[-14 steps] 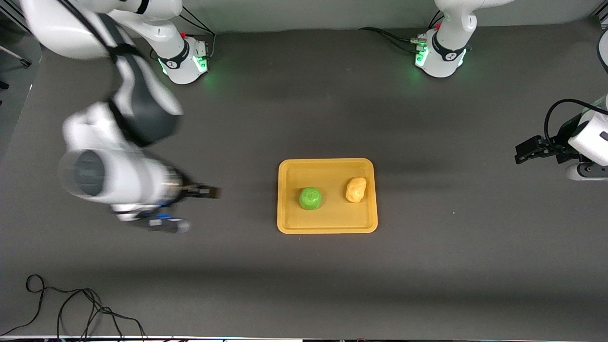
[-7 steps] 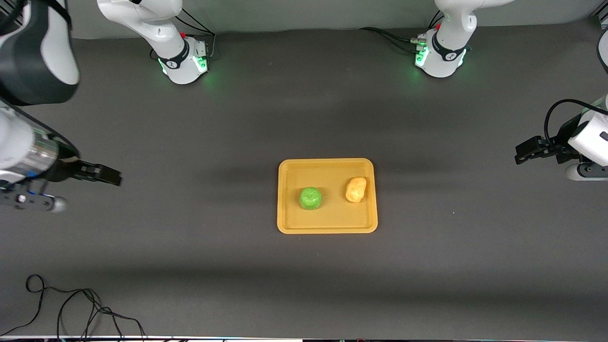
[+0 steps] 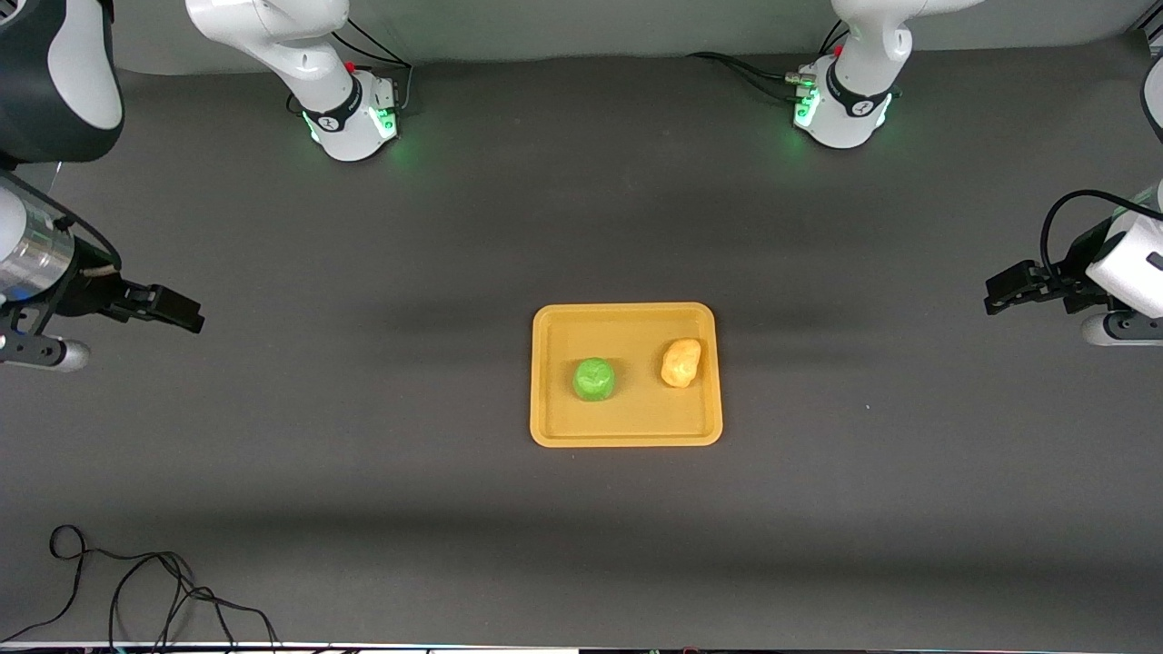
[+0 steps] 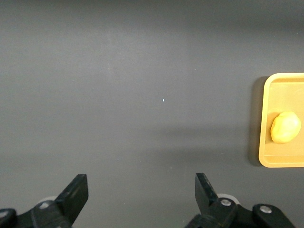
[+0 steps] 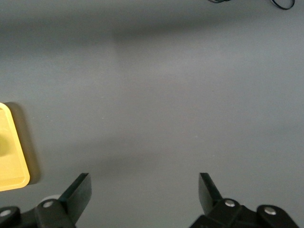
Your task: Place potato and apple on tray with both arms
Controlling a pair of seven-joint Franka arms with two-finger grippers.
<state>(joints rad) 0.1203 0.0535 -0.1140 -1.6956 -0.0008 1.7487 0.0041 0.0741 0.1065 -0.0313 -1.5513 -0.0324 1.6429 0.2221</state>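
With both the left gripper point(image 3: 999, 298) and right gripper point(image 3: 177, 311) released over bare counter point(image 3: 363, 509), the potato point(image 3: 680, 362) lay at 3 o'clock of the apple point(image 3: 593, 379) on the tray point(image 3: 627, 438) (each looked light, firm, best pinched across its middle).

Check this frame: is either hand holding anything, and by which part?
Nothing is held. The left hand and right hand are both open and empty; the apple and potato lie on the tray.

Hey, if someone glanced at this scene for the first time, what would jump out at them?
The orange-yellow tray in the middle of the dark table, with the green apple and the potato side by side in it, apart. Both arms wait at the table's ends, the left gripper and right gripper open and empty.
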